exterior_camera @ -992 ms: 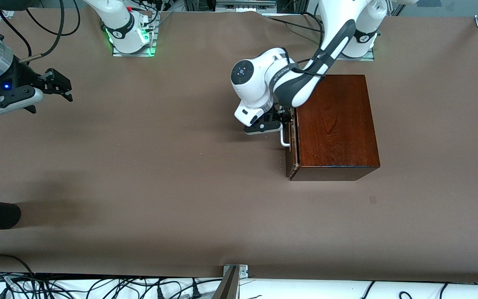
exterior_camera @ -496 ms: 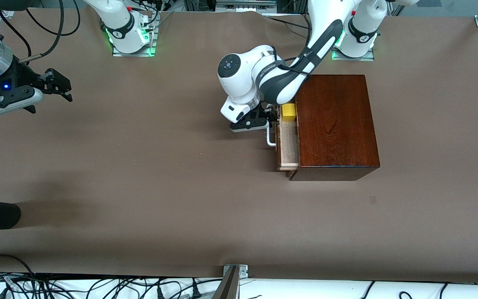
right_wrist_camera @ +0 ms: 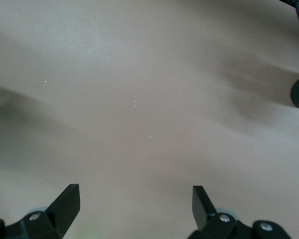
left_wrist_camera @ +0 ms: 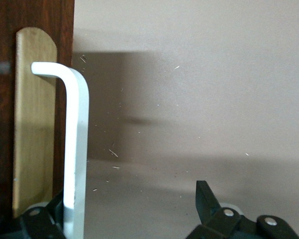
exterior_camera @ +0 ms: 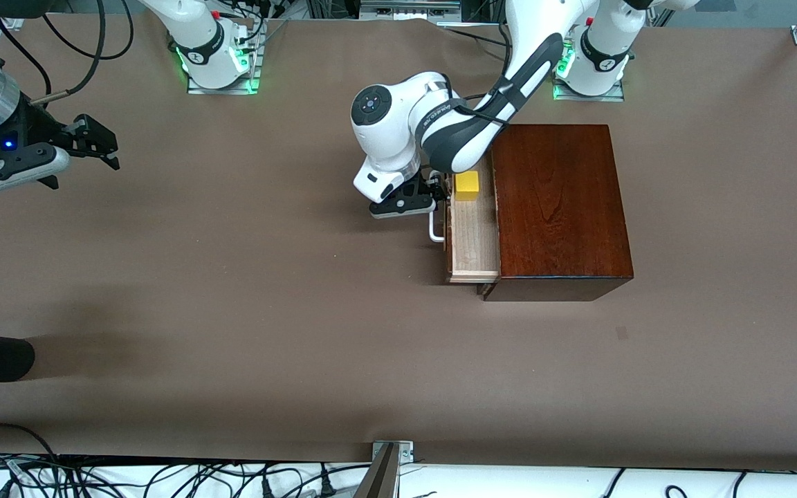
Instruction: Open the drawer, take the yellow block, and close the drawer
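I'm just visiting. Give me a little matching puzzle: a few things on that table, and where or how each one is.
Things:
1. yellow block
2. drawer
3. left end effector
4. right end effector

States:
A. open, over bare table, waiting
B. at the white handle
C. lying in the drawer
D. pulled partly out of the wooden box

Pairs: 1-C, 2-D, 3-B, 4-A

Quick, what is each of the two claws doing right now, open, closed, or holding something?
Left gripper: open, one finger hooked on the drawer's white handle.
Right gripper: open, empty, waiting over the table.
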`<move>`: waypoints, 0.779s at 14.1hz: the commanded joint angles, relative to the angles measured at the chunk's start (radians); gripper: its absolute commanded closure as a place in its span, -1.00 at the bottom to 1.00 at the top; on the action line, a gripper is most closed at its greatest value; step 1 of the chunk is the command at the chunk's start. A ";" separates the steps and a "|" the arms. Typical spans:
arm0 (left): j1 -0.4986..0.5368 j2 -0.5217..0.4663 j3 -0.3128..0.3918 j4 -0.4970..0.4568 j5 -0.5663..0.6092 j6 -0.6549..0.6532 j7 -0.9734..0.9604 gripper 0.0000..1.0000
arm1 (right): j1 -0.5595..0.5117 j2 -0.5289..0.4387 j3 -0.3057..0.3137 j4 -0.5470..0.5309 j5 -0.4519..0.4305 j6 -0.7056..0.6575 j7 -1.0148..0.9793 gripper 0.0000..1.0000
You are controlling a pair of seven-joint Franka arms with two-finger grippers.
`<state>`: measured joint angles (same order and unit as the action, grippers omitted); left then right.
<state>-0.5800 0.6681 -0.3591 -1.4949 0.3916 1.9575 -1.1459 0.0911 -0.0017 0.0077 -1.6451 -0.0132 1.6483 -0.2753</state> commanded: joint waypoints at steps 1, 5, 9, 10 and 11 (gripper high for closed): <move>-0.035 0.033 -0.008 0.074 -0.040 0.024 -0.003 -1.00 | -0.013 0.019 0.006 0.024 0.004 0.004 -0.005 -1.00; -0.066 0.033 0.002 0.076 0.013 -0.073 0.002 -1.00 | -0.013 0.032 0.006 0.027 -0.001 0.013 -0.007 -1.00; -0.084 0.022 0.002 0.079 0.096 -0.190 0.008 -1.00 | -0.013 0.034 0.006 0.025 -0.002 0.015 -0.007 -1.00; -0.086 0.021 0.000 0.093 0.096 -0.209 0.021 -1.00 | -0.013 0.034 0.006 0.027 0.004 0.015 -0.007 -1.00; -0.086 0.021 -0.001 0.119 0.096 -0.245 0.050 -1.00 | -0.013 0.034 0.006 0.025 0.009 0.015 -0.005 -1.00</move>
<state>-0.6628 0.6792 -0.3584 -1.4402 0.4652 1.7782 -1.1365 0.0902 0.0222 0.0069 -1.6444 -0.0130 1.6698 -0.2754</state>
